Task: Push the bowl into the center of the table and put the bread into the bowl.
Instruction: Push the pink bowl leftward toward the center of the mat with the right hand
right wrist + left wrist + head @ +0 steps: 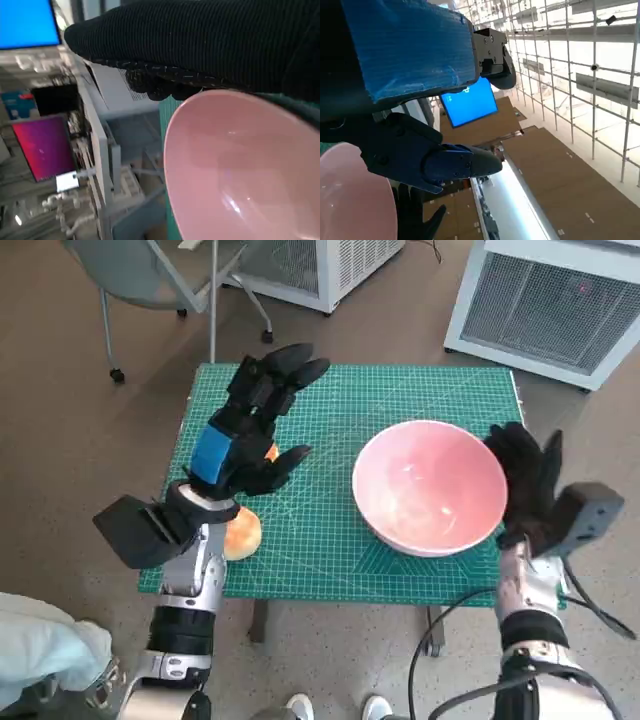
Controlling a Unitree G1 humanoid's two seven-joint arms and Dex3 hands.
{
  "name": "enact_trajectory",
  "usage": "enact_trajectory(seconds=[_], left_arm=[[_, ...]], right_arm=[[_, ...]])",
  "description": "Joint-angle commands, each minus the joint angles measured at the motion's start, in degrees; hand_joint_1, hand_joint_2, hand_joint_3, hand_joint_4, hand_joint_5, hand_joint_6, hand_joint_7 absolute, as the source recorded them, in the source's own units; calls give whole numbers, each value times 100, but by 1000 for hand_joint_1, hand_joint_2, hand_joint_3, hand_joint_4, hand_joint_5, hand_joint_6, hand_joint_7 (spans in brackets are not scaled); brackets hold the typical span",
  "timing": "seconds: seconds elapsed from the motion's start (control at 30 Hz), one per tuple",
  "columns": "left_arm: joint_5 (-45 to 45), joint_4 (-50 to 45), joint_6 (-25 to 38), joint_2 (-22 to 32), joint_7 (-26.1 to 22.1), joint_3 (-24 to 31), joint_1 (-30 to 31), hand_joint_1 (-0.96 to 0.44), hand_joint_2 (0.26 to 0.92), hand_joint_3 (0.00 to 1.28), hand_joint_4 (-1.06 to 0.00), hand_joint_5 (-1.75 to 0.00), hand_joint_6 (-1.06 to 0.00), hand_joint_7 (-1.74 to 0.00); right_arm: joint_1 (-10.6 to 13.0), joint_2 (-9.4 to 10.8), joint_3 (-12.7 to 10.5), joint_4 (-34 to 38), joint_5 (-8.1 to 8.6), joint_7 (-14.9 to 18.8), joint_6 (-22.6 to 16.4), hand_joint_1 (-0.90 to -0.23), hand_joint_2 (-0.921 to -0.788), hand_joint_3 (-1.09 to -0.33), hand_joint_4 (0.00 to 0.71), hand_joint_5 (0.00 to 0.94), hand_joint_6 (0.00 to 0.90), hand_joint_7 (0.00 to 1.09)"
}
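Glossy pink round bowl (430, 487) on gridded green bench (330, 540). Knit right hand (527, 485) flat against rim, left hand (250, 425) spread, empty; bread (243, 536) beneath wrist.

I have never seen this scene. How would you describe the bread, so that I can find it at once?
Start from the green cutting mat that covers the small table. Go to its near left corner, under the left hand with the blue tape. The bread is the small, round, golden-brown thing there, partly hidden by the forearm; the other things on the mat are a small orange-brown one, mostly hidden by the left hand, and the far bigger pink bowl on the right.
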Motion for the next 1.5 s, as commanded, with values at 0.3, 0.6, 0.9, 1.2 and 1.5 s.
enact_trajectory(seconds=[0.3,0.6,0.9,1.2,1.5], left_arm=[[36,-144,-141,174,83,125,240,-552,921,316,-89,-524,-6,-703],[33,-174,-120,245,150,182,293,-574,921,316,-132,-453,-32,-670],[129,-207,-127,220,297,145,313,-573,921,313,-153,-416,-45,-653],[141,-196,-131,191,351,121,315,-574,921,308,-159,-404,-48,-647],[156,-44,-209,207,355,146,236,-574,921,310,-162,-397,-48,-645]], right_arm=[[-416,401,-453,206,486,379,621,-499,-921,-733,1,-1,16,247],[-589,590,-515,239,498,364,780,-496,-921,-712,-1,-1,32,256],[-665,625,-488,247,433,339,870,-497,-921,-677,-1,-1,42,263],[-657,410,-479,180,427,533,830,-483,-921,-683,-1,-1,41,259],[-657,192,-279,-64,271,717,324,-471,-921,-708,-1,-1,27,251]])
